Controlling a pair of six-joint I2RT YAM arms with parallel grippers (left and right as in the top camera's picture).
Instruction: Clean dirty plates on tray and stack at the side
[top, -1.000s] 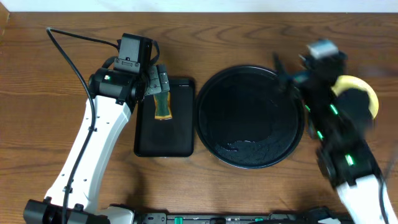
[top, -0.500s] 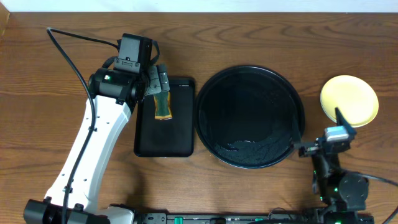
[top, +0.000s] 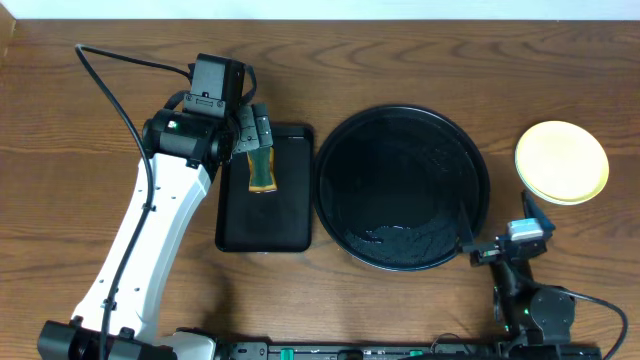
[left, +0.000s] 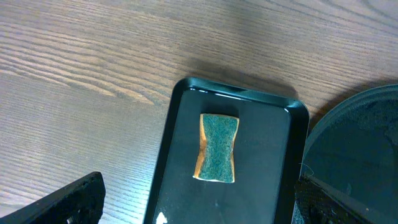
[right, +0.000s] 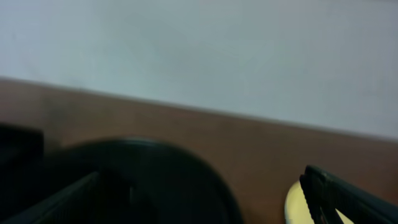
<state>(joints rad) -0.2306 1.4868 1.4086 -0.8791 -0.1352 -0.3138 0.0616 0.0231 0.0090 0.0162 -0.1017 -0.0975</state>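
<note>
**Table stock: one round tray, one plate pile, one sponge station**

- Round tray (top: 345, 215): large, glossy black, raised rim. It sits at the table's centre, with wet-looking streaks near its front edge.
- Yellow plate (top: 561, 160): on the table (top: 400, 60) to the right of the round tray, apart from it. A paler rim shows under its near edge, so it seems to rest on at least one other plate. The count beneath cannot be told from above.
- Rectangular tray (left: 261, 155): small and black, just beside the round tray on its left.
- Sponge (left: 217, 148): green face, yellow sides, waisted in the middle. It lies flat in the rectangular tray.
- Left gripper (left: 202, 179): hangs above the sponge with its fingers spread wide, one to each side, holding nothing.
- Right gripper (right: 200, 174): well above the table's front right, by the round tray's right rim. Its fingers are spread wide and nothing is between them. Its wrist view is blurred.
</note>
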